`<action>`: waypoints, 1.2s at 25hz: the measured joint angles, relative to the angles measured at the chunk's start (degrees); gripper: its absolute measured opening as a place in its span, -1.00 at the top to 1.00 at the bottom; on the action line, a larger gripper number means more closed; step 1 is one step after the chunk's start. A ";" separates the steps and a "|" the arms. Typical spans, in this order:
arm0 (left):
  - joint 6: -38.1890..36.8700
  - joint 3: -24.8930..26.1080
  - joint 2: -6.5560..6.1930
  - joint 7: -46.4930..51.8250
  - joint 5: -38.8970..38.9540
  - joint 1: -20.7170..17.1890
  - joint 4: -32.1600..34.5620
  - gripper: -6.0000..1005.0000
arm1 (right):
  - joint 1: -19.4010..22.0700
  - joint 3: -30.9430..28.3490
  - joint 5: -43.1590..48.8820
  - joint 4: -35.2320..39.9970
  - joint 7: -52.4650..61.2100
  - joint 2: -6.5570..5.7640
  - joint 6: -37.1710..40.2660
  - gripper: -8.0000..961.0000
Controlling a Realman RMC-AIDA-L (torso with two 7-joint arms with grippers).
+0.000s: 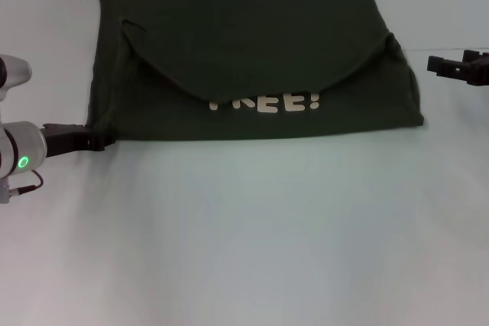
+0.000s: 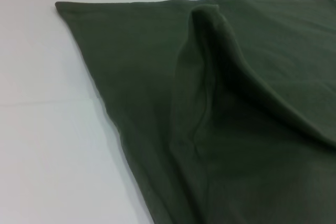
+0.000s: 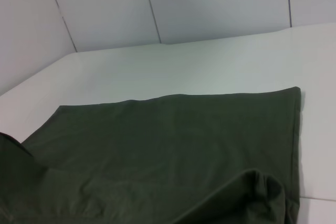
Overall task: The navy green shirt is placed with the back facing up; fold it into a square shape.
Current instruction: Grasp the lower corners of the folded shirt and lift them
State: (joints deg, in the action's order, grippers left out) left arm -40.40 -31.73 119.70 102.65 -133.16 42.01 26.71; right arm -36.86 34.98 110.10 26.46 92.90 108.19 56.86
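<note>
Head view: the navy green shirt (image 1: 252,51) has the left gripper closing at its corner; the right gripper (image 1: 443,65) is spread apart beside it. The fold could be pulled crooked.

The navy green shirt (image 1: 252,51) lies flat on the bench (image 1: 244,234), in the far half of it, spread wide from left to right. Its upper part is folded down over the body, forming a rounded flap whose edge lies across the middle and partly covers the lettering (image 1: 266,103) near the front edge. The left pincer (image 1: 95,143) sits at the shirt's near left corner, touching the cloth edge. The right pincer (image 1: 433,63) is just off the shirt's right side, apart from the cloth. A wall (image 3: 157,9) stands behind the bench.
</note>
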 joint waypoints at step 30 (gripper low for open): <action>-1.86 0.07 -0.82 4.45 -0.54 0.65 0.30 0.96 | -2.20 7.25 11.09 4.78 26.67 -3.04 4.39 -0.87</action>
State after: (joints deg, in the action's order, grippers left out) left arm -42.26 -31.67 118.88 107.10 -133.70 42.66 27.01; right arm -39.06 42.24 121.18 31.24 119.57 105.15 61.25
